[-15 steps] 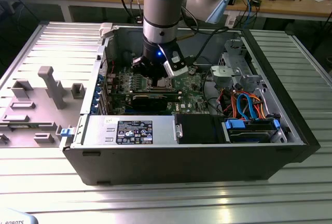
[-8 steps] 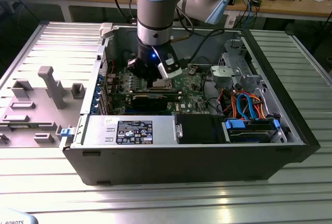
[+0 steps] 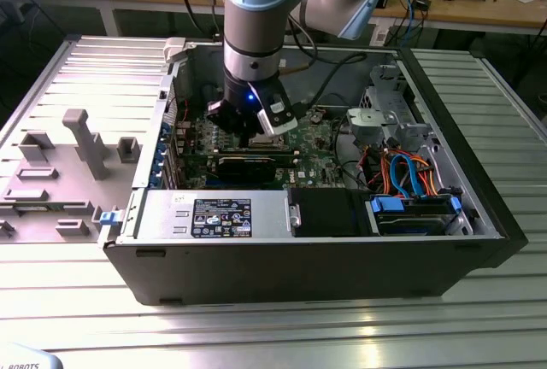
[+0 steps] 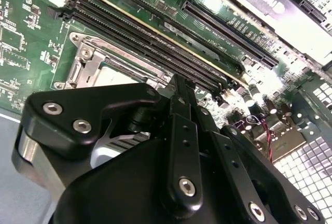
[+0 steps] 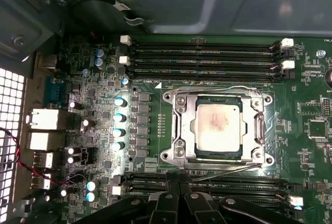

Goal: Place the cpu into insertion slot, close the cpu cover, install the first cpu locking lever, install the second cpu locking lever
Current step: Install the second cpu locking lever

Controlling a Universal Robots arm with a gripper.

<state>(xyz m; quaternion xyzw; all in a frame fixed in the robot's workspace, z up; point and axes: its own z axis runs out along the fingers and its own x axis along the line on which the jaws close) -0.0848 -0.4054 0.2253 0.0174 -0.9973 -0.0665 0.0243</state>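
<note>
Workshop setting: ribbed metal table (image 3: 77, 70), cluttered wooden bench behind, open PC case (image 3: 479, 215) lying on its side so the green motherboard (image 5: 83, 79) faces up for top-down access. My arm is reaching down into the case, gripper (image 3: 249, 123) hovering just above the board near the socket area in the exterior view.

In the first wrist view, the cpu (image 5: 218, 124) sits flat inside the insertion slot (image 5: 176, 154), grey top up, squared with the socket edges, so placing looks done to me. The cpu cover (image 5: 262, 125) appears down around the chip, its window framing the metal top, though I can't be sure it's fully seated. 2 thin wire levers (image 5: 228, 169) run along the socket edges; whether they're hooked under their catches, I can't tell. 4 memory slots (image 5: 202, 53) lie just beside the socket on one side, more on the other.

Gripper: black finger linkages fill the second wrist view (image 4: 181, 146), tips hidden against the socket edge. They are shut, and hold nothing. The tool sits close over the socket's edge, which I'd judge fits work on the cover or levers. The long black expansion card (image 3: 248, 166) is beside the socket, untouched.
</note>
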